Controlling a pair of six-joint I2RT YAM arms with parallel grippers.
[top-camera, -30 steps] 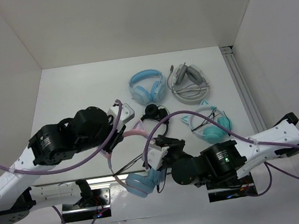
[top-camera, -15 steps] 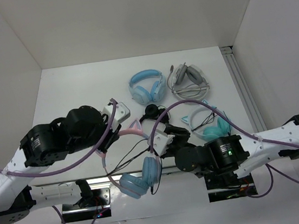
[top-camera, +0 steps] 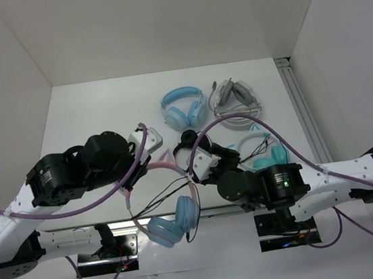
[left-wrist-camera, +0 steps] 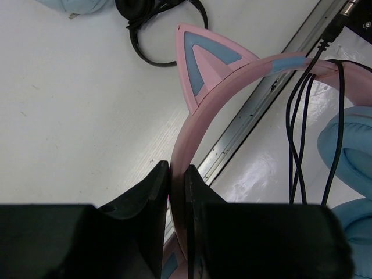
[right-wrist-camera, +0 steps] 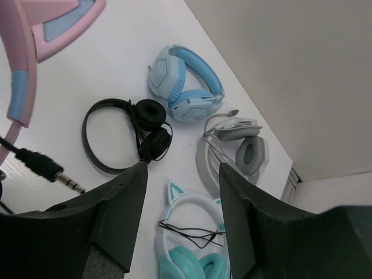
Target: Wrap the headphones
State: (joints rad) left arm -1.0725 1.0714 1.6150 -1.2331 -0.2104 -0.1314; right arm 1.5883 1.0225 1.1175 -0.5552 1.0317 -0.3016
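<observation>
The headphones (top-camera: 162,229) have a pink cat-ear headband (left-wrist-camera: 232,78), light blue ear cups (left-wrist-camera: 349,151) and a thin black cable (left-wrist-camera: 299,133). They hang over the table's near edge, with the cups lowest. My left gripper (left-wrist-camera: 176,170) is shut on the pink headband and appears at the band's left side (top-camera: 131,180) in the top view. My right gripper (right-wrist-camera: 181,174) is open with nothing between its fingers. In the top view it hovers just right of the headband (top-camera: 210,155). The cable's plug (right-wrist-camera: 43,168) dangles loose to the left of its left finger.
Behind the arms lie an all-blue pair (top-camera: 184,108), a grey pair (top-camera: 236,103), a small black pair (top-camera: 190,139) and a teal pair with a white cat-ear band (top-camera: 263,154). A metal rail (top-camera: 115,224) runs along the table's near edge. White walls enclose the table.
The right gripper has opened, come away from the ear cups and moved toward the back. The ear cups have moved only slightly left. The left gripper keeps its hold on the headband.
</observation>
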